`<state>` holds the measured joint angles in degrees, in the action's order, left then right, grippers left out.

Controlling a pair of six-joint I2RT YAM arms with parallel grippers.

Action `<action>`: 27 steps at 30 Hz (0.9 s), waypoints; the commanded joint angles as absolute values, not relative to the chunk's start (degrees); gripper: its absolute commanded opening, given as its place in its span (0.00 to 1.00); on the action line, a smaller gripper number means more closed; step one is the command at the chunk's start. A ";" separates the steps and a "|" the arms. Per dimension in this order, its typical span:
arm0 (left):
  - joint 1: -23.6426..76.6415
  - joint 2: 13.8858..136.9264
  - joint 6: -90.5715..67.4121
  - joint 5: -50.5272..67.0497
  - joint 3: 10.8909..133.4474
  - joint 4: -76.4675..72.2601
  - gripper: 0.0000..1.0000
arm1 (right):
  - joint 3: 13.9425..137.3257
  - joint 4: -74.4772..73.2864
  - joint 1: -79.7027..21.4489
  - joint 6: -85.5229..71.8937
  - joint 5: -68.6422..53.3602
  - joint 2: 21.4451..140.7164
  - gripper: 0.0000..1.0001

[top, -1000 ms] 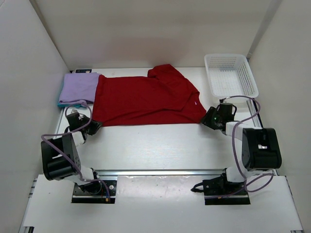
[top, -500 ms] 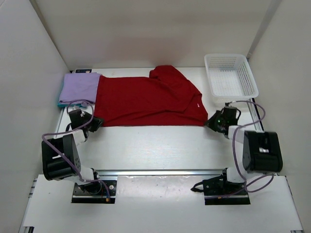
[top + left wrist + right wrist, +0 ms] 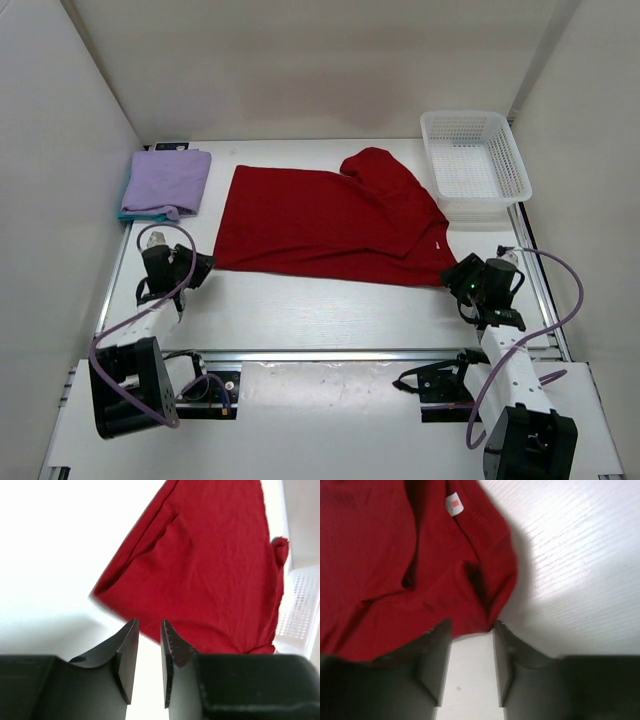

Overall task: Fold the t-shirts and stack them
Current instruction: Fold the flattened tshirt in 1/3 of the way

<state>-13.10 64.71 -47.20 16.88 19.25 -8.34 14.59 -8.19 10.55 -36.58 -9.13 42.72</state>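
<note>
A red t-shirt [image 3: 330,220] lies spread on the white table, one sleeve bunched toward the basket. My left gripper [image 3: 200,264] is open just short of the shirt's near left corner; in the left wrist view [image 3: 148,624] the jaws stand a little apart with only table between them and the shirt [image 3: 210,565] ahead. My right gripper [image 3: 455,278] is open at the near right corner; in the right wrist view [image 3: 472,625] the shirt's hem [image 3: 380,555] lies at the fingertips. A folded purple t-shirt [image 3: 168,180] lies at the far left.
A white mesh basket [image 3: 476,114] stands at the far right corner, also seen in the left wrist view [image 3: 300,605]. White walls close in the table on three sides. A metal rail [image 3: 330,353] runs along the near edge.
Both grippers pulled the red shirt toward the near edge and to the right, off the purple shirt. Both arms have drawn back toward the near edge, and both grippers now stand open at the shirt's corners.
</note>
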 commanded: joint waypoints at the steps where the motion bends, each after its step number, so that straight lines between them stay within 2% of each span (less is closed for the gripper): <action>1: -13.01 60.30 -44.57 14.95 17.06 -5.80 0.37 | 16.34 -8.44 10.38 -35.51 -9.40 42.45 0.46; 2: -11.88 59.68 -44.65 14.25 16.62 -5.80 0.40 | 17.13 -8.61 9.76 -35.33 -9.49 42.71 0.50; 4: -9.85 59.76 -43.86 11.09 16.79 -5.27 0.46 | 18.88 -7.12 5.13 -34.19 -9.14 43.41 0.49; 8: -8.96 65.10 -42.63 8.53 19.24 -5.36 0.48 | 22.58 -3.87 -7.88 -32.26 -7.22 51.21 0.39; 10: -9.48 68.72 -41.93 9.58 20.38 -4.84 0.48 | 24.42 -3.26 -16.13 -30.95 -4.50 56.30 0.37; 15: -9.76 73.73 -41.75 8.09 20.56 -6.76 0.54 | 24.17 2.97 -17.85 -31.28 -9.04 65.30 0.40; 18: -8.01 77.68 -42.89 7.30 23.01 -8.00 0.52 | 24.61 5.26 -17.84 -30.59 -8.87 70.38 0.44; 19: -7.30 79.87 -43.15 7.82 23.46 -8.96 0.45 | 25.31 5.53 -18.10 -29.80 -9.14 71.10 0.44; 20: -7.56 80.94 -43.15 8.69 24.42 -9.75 0.42 | 26.27 5.71 -18.19 -29.53 -8.62 73.10 0.45; 24: -7.47 83.32 -42.20 7.82 28.55 -7.48 0.09 | 29.79 4.40 -20.91 -27.43 -5.55 79.18 0.44; 26: -8.87 83.84 -41.75 8.61 29.70 -6.07 0.00 | 30.41 2.73 -21.09 -26.99 -3.78 80.59 0.22; 27: -9.05 84.02 -41.40 8.70 29.71 -5.72 0.00 | 30.24 2.64 -21.01 -26.98 -4.04 81.38 0.17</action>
